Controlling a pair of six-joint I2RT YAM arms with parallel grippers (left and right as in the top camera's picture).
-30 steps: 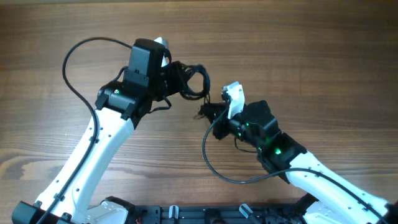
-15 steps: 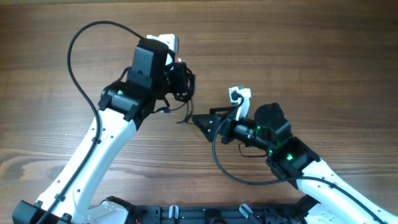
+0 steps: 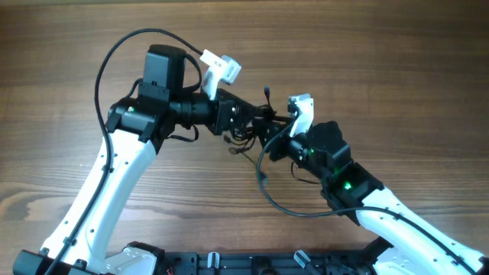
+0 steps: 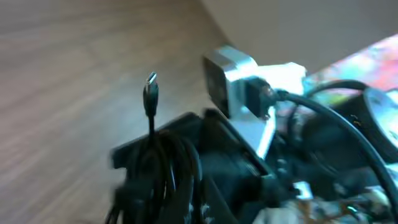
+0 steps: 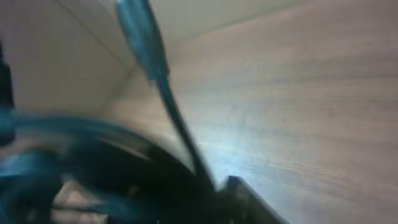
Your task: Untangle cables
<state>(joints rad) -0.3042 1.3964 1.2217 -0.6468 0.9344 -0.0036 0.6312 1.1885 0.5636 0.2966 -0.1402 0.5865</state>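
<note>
The cables (image 3: pixel 250 128) are a tangle of thin black cords hanging between my two grippers above the table's middle. One plug (image 3: pixel 267 92) sticks up from the bundle. My left gripper (image 3: pixel 238 118) is shut on the bundle; in the left wrist view the cords (image 4: pixel 163 165) drape over its fingers and a silvery-tipped plug (image 4: pixel 151 86) stands upright. My right gripper (image 3: pixel 272 139) sits right against the tangle from the right and is partly open, closing. The right wrist view is blurred and shows one cord (image 5: pixel 174 118) running down into the jaws.
The wooden table (image 3: pixel 397 69) lies under both arms. Thicker black robot cables (image 3: pixel 107 61) (image 3: pixel 275 202) loop over the left arm and below the right arm. The right arm's white camera block (image 4: pixel 233 71) shows close in the left wrist view.
The grippers were pulled apart half a second ago and are now close together. The left gripper swung right and turned level. The right gripper barely moved.
</note>
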